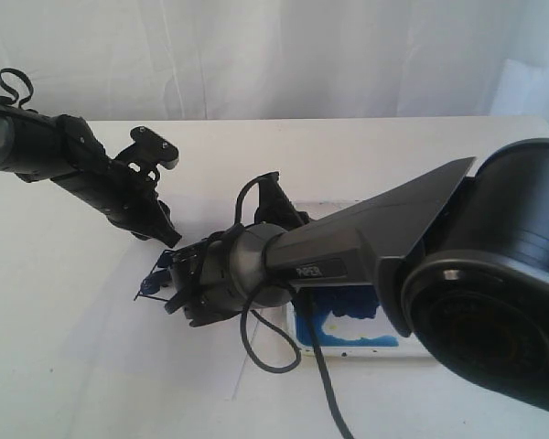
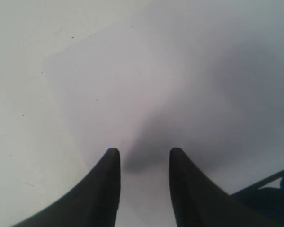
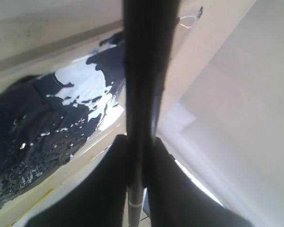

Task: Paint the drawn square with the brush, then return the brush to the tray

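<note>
My right gripper is shut on the brush, a black stick running out between its fingers, with the white band just behind them. Beside it lies the tray, smeared with dark blue paint. In the exterior view the right gripper hangs low over the paper, left of the tray. A black line with dark blue beside it, apparently the drawn square, shows at one corner of the left wrist view; it is mostly hidden. My left gripper is open, empty, close above the paper sheet.
The right arm stretches across the tray and hides much of it. A black cable loops down from its wrist over the paper. A white curtain hangs behind the white table.
</note>
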`<move>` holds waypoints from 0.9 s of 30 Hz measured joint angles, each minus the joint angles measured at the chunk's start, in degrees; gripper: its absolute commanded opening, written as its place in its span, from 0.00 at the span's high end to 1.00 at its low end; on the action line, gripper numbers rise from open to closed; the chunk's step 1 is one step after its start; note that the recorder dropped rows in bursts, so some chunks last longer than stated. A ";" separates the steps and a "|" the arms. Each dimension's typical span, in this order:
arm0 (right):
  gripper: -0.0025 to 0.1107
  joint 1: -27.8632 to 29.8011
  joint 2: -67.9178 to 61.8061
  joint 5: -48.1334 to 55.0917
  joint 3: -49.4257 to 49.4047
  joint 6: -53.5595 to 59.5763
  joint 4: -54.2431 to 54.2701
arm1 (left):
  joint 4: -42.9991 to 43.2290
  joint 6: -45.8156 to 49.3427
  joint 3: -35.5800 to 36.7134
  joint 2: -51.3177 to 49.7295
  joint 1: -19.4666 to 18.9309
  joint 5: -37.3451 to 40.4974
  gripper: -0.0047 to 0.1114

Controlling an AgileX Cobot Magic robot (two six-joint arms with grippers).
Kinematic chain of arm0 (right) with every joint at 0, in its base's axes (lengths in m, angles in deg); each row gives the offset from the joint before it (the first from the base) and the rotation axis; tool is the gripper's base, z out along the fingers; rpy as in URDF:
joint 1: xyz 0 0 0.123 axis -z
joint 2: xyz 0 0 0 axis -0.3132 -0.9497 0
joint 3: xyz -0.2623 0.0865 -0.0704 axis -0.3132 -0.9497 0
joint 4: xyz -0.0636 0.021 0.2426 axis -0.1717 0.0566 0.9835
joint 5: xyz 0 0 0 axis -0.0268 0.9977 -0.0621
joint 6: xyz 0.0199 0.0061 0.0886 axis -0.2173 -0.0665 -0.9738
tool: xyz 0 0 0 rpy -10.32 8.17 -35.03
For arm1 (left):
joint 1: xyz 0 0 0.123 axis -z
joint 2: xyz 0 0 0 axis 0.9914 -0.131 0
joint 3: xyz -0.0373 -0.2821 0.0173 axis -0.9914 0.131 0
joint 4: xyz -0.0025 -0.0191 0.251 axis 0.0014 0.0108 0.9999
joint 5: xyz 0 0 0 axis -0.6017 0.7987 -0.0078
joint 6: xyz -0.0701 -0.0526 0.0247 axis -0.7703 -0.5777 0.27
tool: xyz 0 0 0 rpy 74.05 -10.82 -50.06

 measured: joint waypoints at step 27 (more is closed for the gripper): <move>0.98 0.80 -1.50 2.78 0.00 -4.54 -4.48 | 0.00 0.00 0.00 0.00 0.00 0.11 0.62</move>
